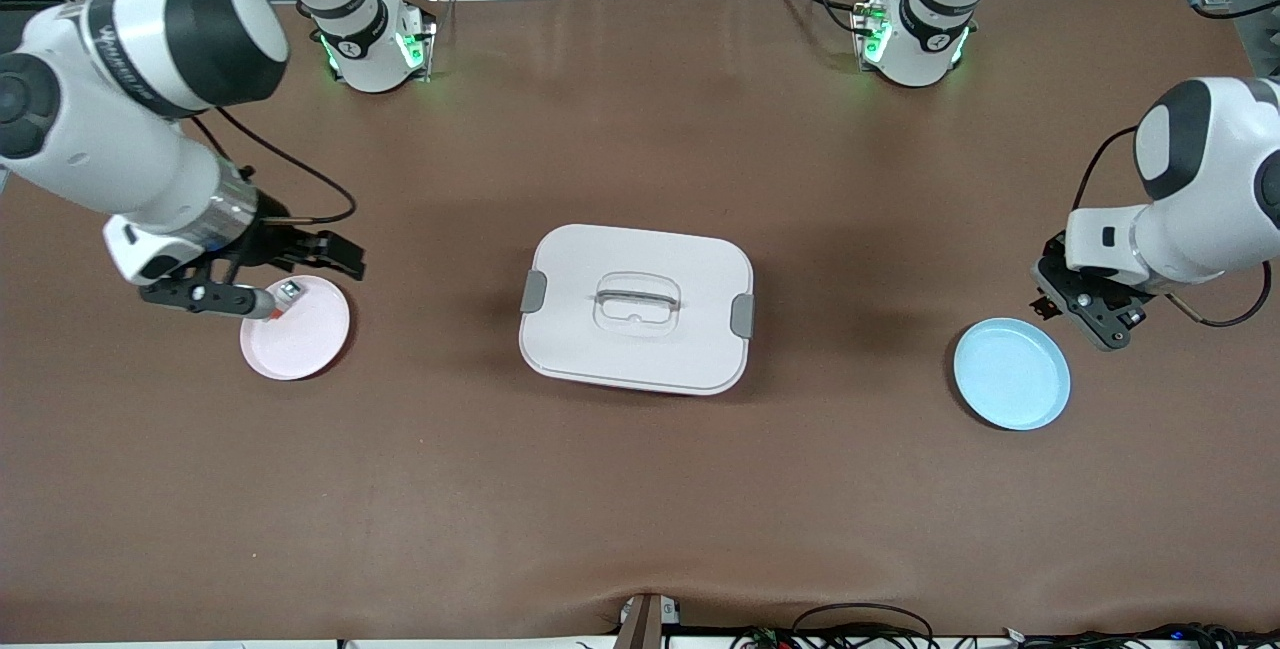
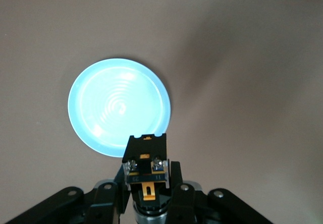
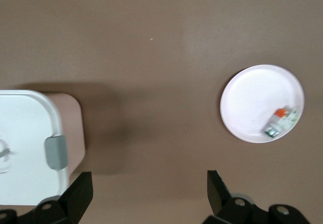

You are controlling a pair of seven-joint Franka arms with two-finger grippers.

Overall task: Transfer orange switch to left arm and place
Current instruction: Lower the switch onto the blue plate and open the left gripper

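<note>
Above the round light-blue plate (image 2: 119,106), left gripper (image 2: 147,183) clamps the black orange-faced switch (image 2: 146,165); right gripper (image 3: 149,193), fingers apart, hangs beside the white latched plastic box (image 1: 636,308).

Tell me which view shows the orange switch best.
The left wrist view: the orange switch fills the foreground, held in the left gripper above the blue plate, screws and orange tab plain. The front view hides it under the left gripper. The right wrist view does not show it.
</note>
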